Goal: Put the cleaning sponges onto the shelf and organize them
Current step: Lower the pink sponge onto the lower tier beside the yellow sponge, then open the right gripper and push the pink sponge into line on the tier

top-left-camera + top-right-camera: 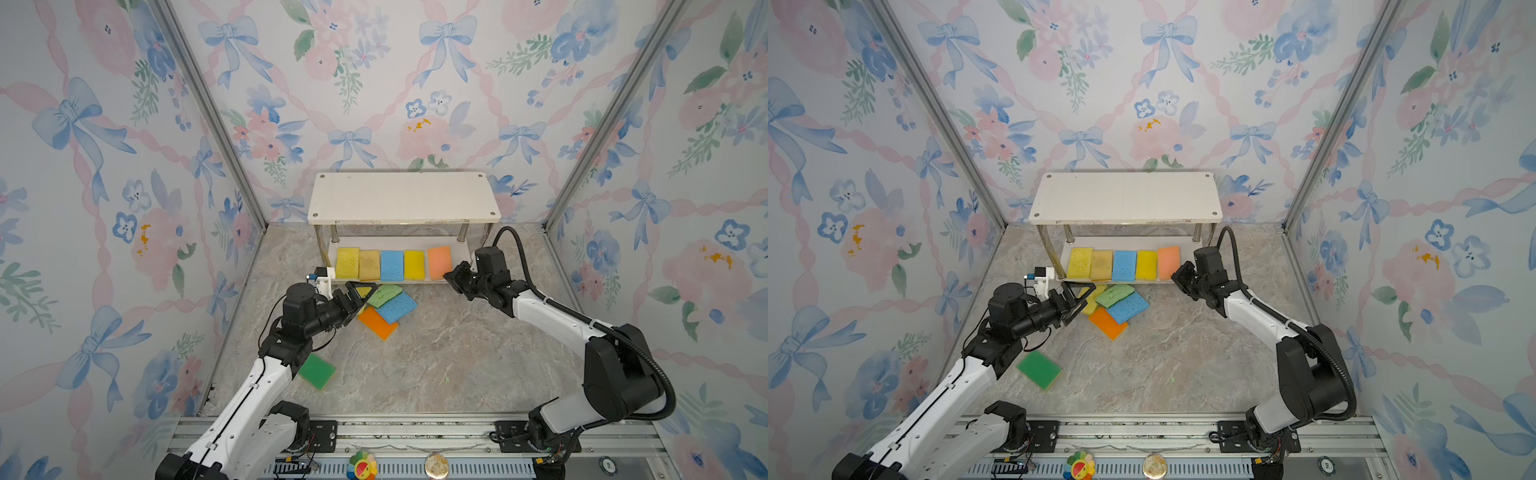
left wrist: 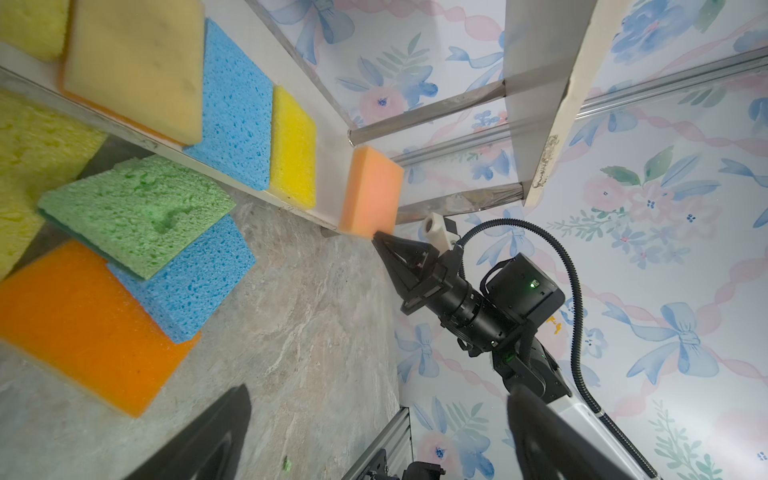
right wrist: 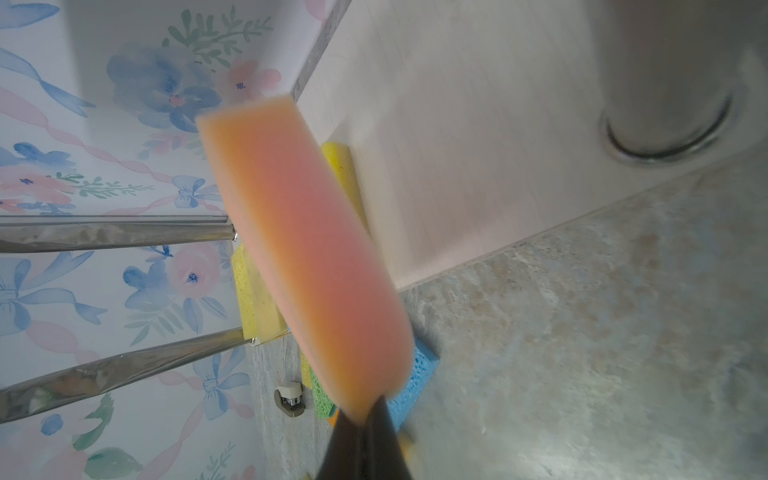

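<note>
Clamping the near short edge of a peach rectangular foam sponge (image 1: 439, 261), the right fingers (image 2: 392, 254) are pressed together on it at the front right corner of the white two-board shelf with shiny metal posts (image 1: 403, 197). The sponge slants over the right end of the lower board, just beside a bright yellow sponge (image 1: 414, 264). Whether its far edge rests on the board cannot be told. Further left on that board lie a blue sponge (image 1: 392, 265), a stained tan sponge (image 1: 369, 265) and a pale yellow sponge (image 1: 347, 262), side by side.

The right arm reaches in from the front right corner of the grey marbled bench (image 1: 436, 357), its forearm angled toward the shelf.

The left fingers (image 2: 216, 436) stand wide apart and hold nothing. They hover at the left edge of a loose pile before the shelf: a light green sponge (image 1: 385, 294) on a second blue sponge (image 1: 398, 308) on an orange sponge (image 1: 377, 324). The left forearm passes just left of a dark green sponge (image 1: 316, 370) lying near the bench's left edge.
</note>
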You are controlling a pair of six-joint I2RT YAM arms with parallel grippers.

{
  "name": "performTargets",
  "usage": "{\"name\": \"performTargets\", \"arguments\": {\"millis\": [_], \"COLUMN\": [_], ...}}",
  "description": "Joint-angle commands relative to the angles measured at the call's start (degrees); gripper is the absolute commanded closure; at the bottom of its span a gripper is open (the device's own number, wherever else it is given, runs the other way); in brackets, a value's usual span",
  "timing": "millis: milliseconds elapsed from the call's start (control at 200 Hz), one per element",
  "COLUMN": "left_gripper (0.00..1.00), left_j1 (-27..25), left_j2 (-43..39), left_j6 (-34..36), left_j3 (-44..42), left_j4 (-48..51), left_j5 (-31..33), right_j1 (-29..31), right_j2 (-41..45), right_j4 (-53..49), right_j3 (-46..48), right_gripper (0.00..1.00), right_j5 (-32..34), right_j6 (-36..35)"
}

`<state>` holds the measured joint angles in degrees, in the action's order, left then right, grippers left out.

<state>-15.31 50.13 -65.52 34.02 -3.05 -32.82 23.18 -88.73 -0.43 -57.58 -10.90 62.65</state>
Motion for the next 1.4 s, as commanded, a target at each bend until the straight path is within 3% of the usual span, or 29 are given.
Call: {"name": "performTargets", "arguments": {"millis": [0, 535, 585, 715, 795, 1005, 1395], "left_gripper": [0.02, 0.02, 0.02, 0.02, 0.02, 0.02, 0.02], "left_j1": [1.2, 2.1, 2.2, 2.4, 2.5, 2.5, 2.5], "left_j2": [-1.0, -2.4, -2.4, -2.4, -2.4, -2.6, -4.0], "left_j6": [2.0, 1.9, 1.9, 1.7, 1.7, 1.6, 0.7], "left_j3": [-1.1, -2.9, -3.1, -3.2, -3.2, -3.7, -4.6], "left_j4": [1.4, 2.1, 2.2, 2.2, 2.2, 2.2, 2.2], "left_j5": [-3.1, -4.5, -4.7, -4.7, -4.6, -4.2, -4.7], "right_j1": [0.5, 1.4, 1.5, 1.4, 1.5, 1.3, 2.1], "right_j2": [-2.3, -7.5, -7.7, -8.6, -8.0, -6.4, -7.9], "right_j4": [3.5, 5.8, 6.0, 5.7, 5.8, 4.6, 9.9], "right_j3": [-1.9, -3.0, -3.1, -3.3, -2.7, -1.8, -1.8], "right_gripper": [0.97, 0.96, 0.9, 0.5, 0.4, 0.32, 0.3], "right_j5": [2.4, 5.3, 5.7, 5.3, 5.8, 6.5, 5.4], "right_j6": [0.9, 1.8, 1.8, 1.9, 1.8, 0.8, 1.6]}}
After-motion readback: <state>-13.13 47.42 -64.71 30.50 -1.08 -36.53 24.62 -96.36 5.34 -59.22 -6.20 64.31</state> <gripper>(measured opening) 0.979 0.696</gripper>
